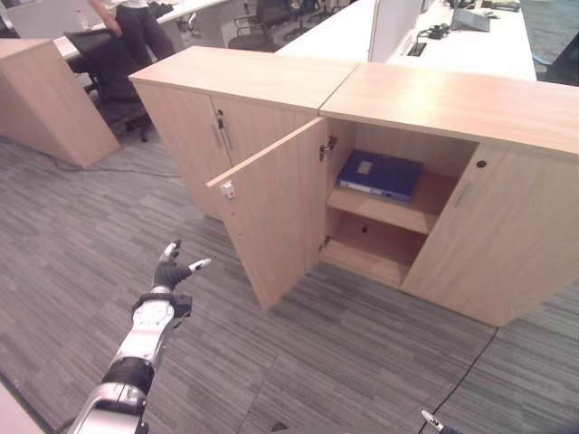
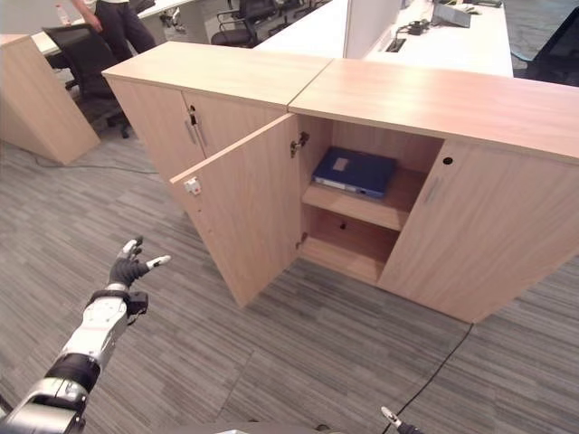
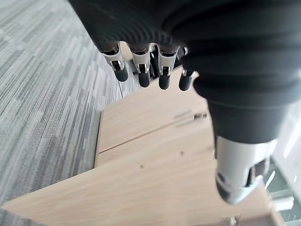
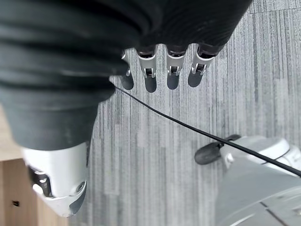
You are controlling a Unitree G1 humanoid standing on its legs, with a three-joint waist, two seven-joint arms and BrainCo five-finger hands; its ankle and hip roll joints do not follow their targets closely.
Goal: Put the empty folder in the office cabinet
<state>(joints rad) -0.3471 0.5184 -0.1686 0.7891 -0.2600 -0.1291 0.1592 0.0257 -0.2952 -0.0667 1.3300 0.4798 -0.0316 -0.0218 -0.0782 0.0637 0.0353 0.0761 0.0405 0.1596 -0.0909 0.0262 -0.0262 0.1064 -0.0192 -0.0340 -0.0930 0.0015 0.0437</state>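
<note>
One blue folder on cabinet shelf

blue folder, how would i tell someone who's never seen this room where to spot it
Find the long light wood cabinet in the middle of the grey carpet; one of its doors stands swung open. Inside that open section, the blue folder lies flat on the upper shelf. It is the one dark blue thing in the pale wood, with a small pale label on top.
</note>
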